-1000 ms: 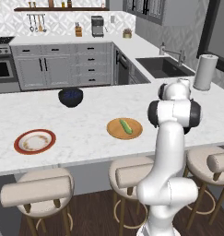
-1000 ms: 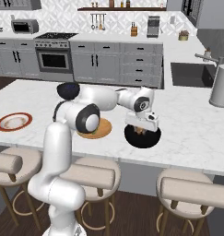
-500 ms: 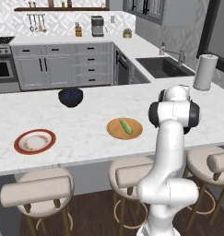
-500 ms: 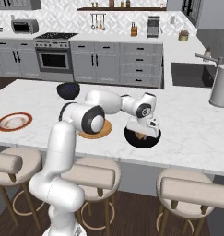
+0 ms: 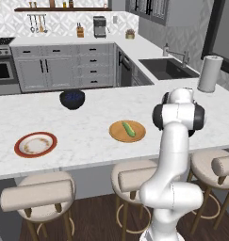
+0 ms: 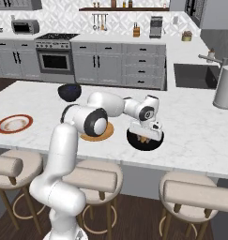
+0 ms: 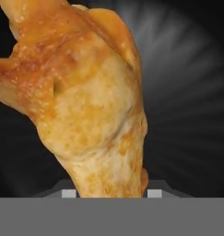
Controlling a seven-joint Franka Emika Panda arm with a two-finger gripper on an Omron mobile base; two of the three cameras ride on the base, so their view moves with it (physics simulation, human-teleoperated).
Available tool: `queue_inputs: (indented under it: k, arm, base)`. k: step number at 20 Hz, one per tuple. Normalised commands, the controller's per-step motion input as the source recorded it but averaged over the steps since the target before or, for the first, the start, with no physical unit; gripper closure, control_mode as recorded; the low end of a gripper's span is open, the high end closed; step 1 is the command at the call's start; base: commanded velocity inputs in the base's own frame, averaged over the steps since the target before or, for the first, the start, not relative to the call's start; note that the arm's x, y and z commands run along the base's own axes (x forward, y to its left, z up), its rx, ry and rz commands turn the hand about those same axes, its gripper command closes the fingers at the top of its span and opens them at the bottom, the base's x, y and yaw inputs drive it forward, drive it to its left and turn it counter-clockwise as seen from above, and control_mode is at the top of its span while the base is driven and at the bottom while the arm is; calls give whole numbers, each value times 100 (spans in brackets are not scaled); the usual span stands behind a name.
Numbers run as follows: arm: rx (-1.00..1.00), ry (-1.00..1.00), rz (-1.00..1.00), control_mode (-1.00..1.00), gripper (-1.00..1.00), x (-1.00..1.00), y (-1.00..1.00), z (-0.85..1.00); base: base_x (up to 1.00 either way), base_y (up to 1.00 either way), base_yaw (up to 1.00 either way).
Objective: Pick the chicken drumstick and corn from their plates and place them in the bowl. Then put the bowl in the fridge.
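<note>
**Golden-brown drumstick held over a dark plate**

Golden-brown meat crowds the hand view: the chicken drumstick [image 7: 81, 101], clamped in the gripper [image 6: 144, 137], with a dark ribbed surface behind it. The right base view shows what lies below, a round black plate [image 6: 144, 140] on the worktop [image 6: 195, 131]. The left base view shows the corn [image 5: 128, 129] on its wooden plate [image 5: 127, 132], the red-rimmed plate [image 5: 35, 144] and the navy bowl [image 5: 72, 99].

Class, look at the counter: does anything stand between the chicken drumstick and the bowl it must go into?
Nothing tall: the wooden plate with the corn lies low on the counter between the chicken drumstick and the bowl; a lifted carry should likely clear it.
</note>
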Motion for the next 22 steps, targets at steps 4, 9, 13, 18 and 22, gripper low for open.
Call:
queue_inputs:
  k: [4, 9, 13, 18, 22]
  arm:
    - [0, 0, 0, -100, -100, 0, 0, 0]
    - [-1, -2, 0, -100, -100, -27, 21, 27]
    - [-3, -7, 0, -100, -100, -50, 57, 55]
    - [-1, -9, 0, -100, -100, -20, 92, 31]
    - [0, -11, 0, -100, -100, 0, 94, 24]
  base:
    - [0, 0, 0]
    - [0, 0, 0]
    - [0, 0, 0]
    - [0, 0, 0]
    - [0, 0, 0]
